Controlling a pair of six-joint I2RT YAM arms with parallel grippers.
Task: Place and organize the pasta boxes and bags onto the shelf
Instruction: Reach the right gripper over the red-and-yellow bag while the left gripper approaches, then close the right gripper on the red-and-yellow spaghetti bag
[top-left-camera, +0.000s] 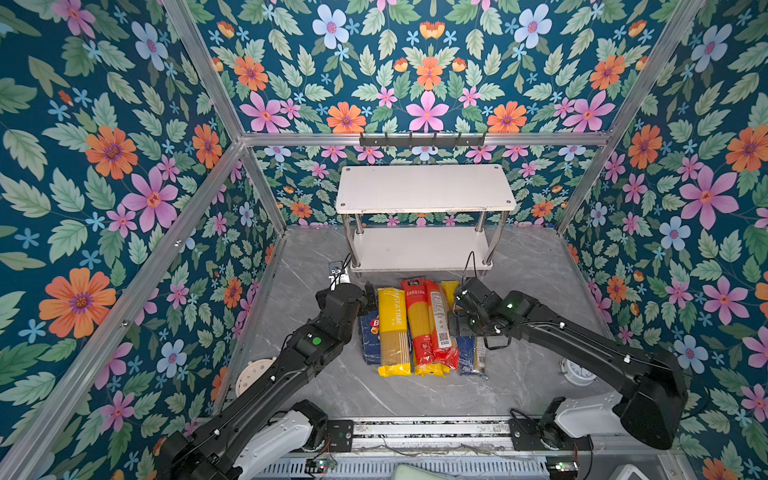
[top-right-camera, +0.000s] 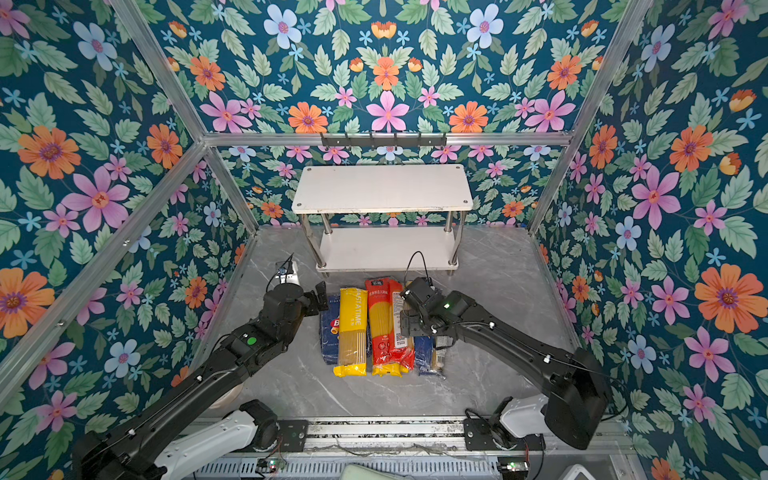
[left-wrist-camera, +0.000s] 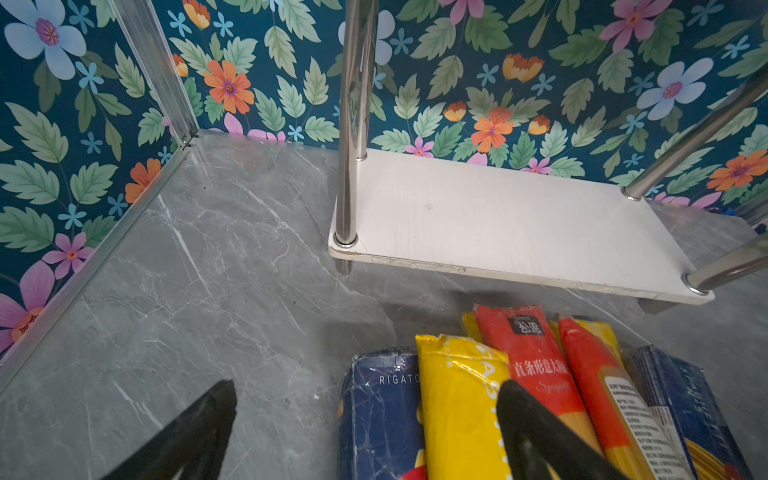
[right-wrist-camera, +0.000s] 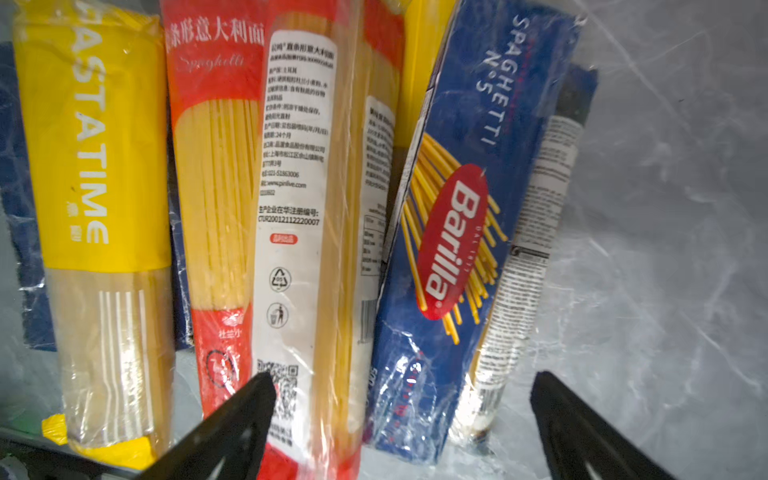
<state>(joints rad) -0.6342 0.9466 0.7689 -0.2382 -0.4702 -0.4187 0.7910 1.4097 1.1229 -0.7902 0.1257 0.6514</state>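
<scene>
The pasta lies in a row on the grey table in front of the shelf (top-left-camera: 424, 189). From the left there is a dark blue Barilla box (top-left-camera: 369, 338), a yellow Pastatime bag (top-left-camera: 392, 328), two red bags (top-left-camera: 420, 324), a blue Barilla spaghetti bag (right-wrist-camera: 457, 208) and a clear bag (right-wrist-camera: 532, 199). My left gripper (left-wrist-camera: 365, 395) is open, raised above the table near the far end of the box (left-wrist-camera: 382, 415). My right gripper (right-wrist-camera: 401, 380) is open over the right side of the row, around a red bag and the blue and clear bags. Both shelf boards (left-wrist-camera: 519, 232) are bare.
A black hook rail (top-left-camera: 422, 139) hangs on the back wall above the shelf. A white alarm clock (top-left-camera: 577, 372) stands at the right and a round pale disc (top-left-camera: 253, 374) at the left under my arm. A small wired device (top-left-camera: 336, 272) sits on my left wrist.
</scene>
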